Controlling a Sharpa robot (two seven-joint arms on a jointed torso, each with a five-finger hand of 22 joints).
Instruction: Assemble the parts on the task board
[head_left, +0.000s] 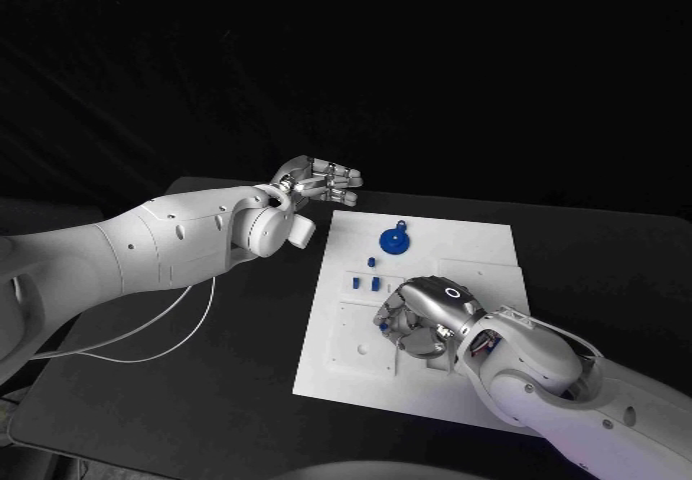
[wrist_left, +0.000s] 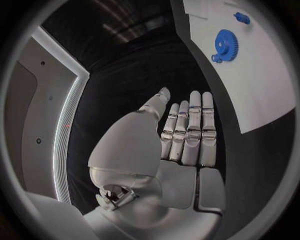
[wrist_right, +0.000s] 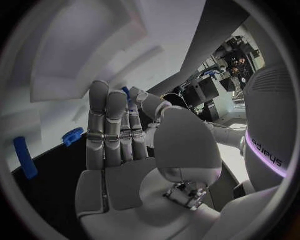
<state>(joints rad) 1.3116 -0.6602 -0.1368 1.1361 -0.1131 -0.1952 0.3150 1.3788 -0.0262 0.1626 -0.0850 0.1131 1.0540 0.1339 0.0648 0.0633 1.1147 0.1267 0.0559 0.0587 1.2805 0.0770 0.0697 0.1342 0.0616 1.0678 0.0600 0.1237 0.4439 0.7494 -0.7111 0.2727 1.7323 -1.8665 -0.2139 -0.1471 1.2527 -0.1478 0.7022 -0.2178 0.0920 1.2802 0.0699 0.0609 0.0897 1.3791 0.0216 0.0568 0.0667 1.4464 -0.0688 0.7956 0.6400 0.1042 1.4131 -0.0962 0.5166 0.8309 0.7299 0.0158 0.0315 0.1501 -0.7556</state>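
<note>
The white board (head_left: 418, 310) was laid flat mid-table, with a blue gear (head_left: 392, 240) sat near its far edge and a few small blue pegs (head_left: 369, 281) just below it. The right hand (head_left: 418, 318) was hung low over the board's middle, and a small blue piece (wrist_right: 127, 93) seemed to be pinched at its fingertips, though the grip wasn't shown clearly enough to be certain. The left hand (head_left: 317, 182) was parked off the board's far left corner, fingers straight and together, nothing held. For this step, the piece should probably be lined up square over its slot and lowered slowly, not forced; the board could be steadied by the idle hand if it slides.
</note>
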